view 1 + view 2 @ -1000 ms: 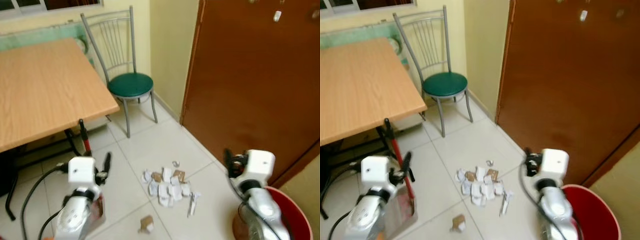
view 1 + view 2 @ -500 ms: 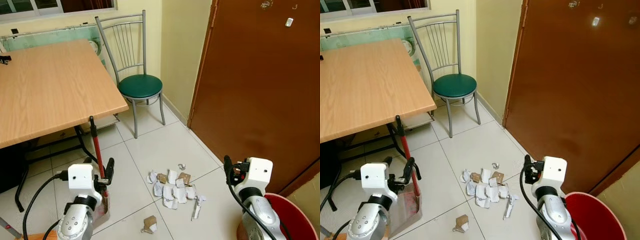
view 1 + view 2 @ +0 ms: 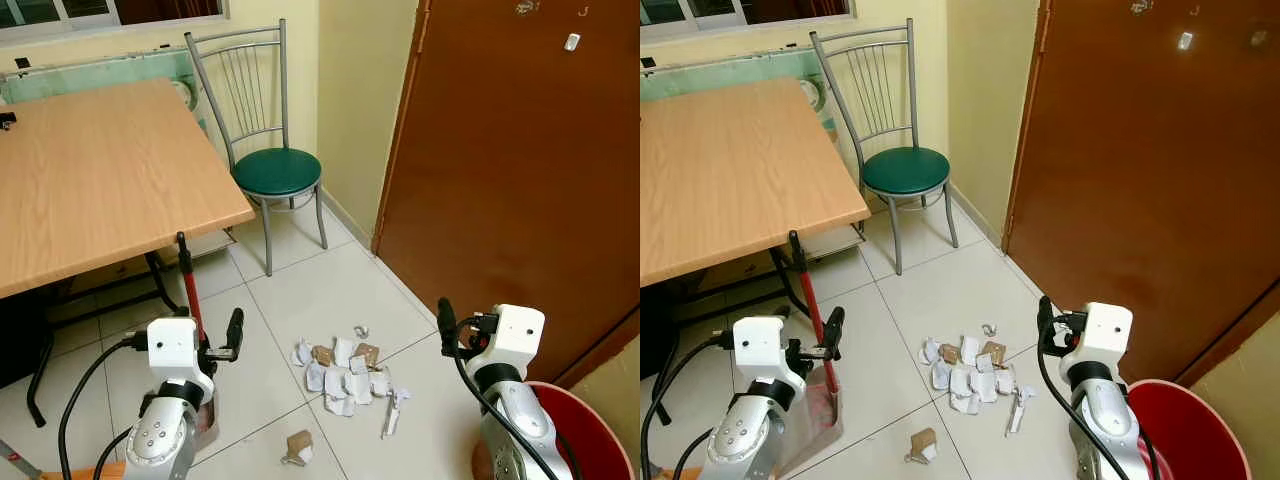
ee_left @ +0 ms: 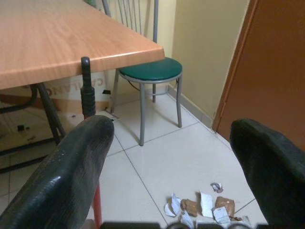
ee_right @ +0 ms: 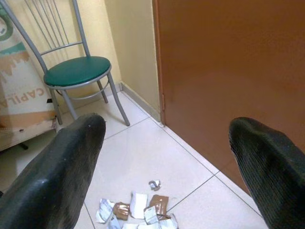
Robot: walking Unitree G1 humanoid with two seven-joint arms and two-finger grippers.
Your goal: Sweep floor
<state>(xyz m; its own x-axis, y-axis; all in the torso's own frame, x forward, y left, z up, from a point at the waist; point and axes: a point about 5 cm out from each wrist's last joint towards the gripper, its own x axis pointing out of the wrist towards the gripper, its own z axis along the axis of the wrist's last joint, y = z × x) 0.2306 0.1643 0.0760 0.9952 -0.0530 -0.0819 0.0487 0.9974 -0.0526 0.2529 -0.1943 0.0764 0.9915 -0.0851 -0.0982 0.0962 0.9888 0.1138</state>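
Both grippers, left [image 4: 167, 181] and right [image 5: 162, 181], hovered with jaws apart on either side of the paper scraps [image 3: 345, 372]. A sack [image 5: 21, 90] read "CAPILA".

Scattered white and brown paper scraps [image 3: 345, 370] sit on the tiled floor [image 3: 320, 290] between both arms; round green metal-framed chair [image 3: 275, 170] behind them, light wooden tabletop [image 3: 90, 170] left, red plastic bucket [image 3: 590, 440] right.

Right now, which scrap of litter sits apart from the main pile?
The brown cardboard scrap, alone on the tile nearer the robot; the other paper scraps lie clustered together beyond it.
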